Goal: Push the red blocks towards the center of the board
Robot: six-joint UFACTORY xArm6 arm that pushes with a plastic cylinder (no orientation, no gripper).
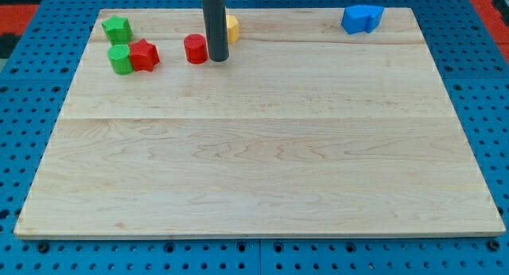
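the red cylinder (195, 48) stands near the board's far edge, at about eleven o'clock from the board's middle. my tip (217, 59) sits right at its three o'clock side, touching it or very nearly so; the gap is too fine to call. the rod has no jaws, so there is nothing to open or close, and it holds nothing; it can only shove.

the second red block (144, 55), an angular one, lies at nine o'clock from the cylinder, a little apart from it. it is pressed against a green block (120, 59) on its own nine o'clock side. another green block (116, 28) sits at twelve o'clock from that one, near the board's corner. a yellow block (231, 27) peeks out behind the rod at about one o'clock from my tip, mostly hidden. two touching blue blocks rest well apart at the board's (262, 180) far right corner.

as i judge it, the task is in its opening step: both red blocks are still far from the middle. my tip is badly placed for the push, since from here it would drive the cylinder toward nine o'clock, into the other red block. the next move calls for swinging round to the cylinder's eleven o'clock side, then pushing toward five o'clock. the angular red block needs an approach that leaves its green neighbour behind.
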